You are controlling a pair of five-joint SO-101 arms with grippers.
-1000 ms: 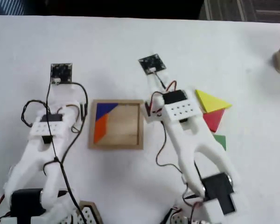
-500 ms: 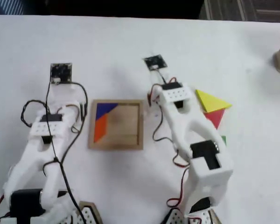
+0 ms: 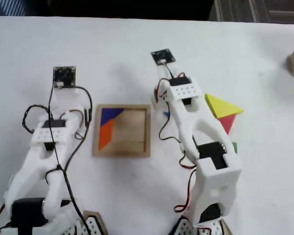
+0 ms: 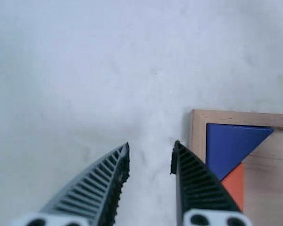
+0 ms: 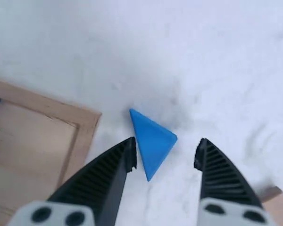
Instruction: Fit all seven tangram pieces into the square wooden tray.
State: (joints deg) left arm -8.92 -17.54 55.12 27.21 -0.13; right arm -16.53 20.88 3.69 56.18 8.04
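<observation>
Right jaws spread wide over a small light-blue triangular tangram piece [image 5: 152, 141]; left jaws part-open, holding nothing.
Piece lies flat on the white table [image 5: 217, 56] between the right jaws, nearer one tip; square wooden tray [image 5: 87, 125] just beside that tip, holding a dark-blue triangle [image 3: 109, 114] and an orange piece [image 3: 104, 133]. Judged light, thin, stiff, slick, so likely to skate. Pinch low across its edges. Table matt, faintly scuffed; room beyond dark.

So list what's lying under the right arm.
A light blue triangle lies between the right gripper's open jaws, beside the wooden tray. The arm covers part of the red piece and most of the green piece.
</observation>
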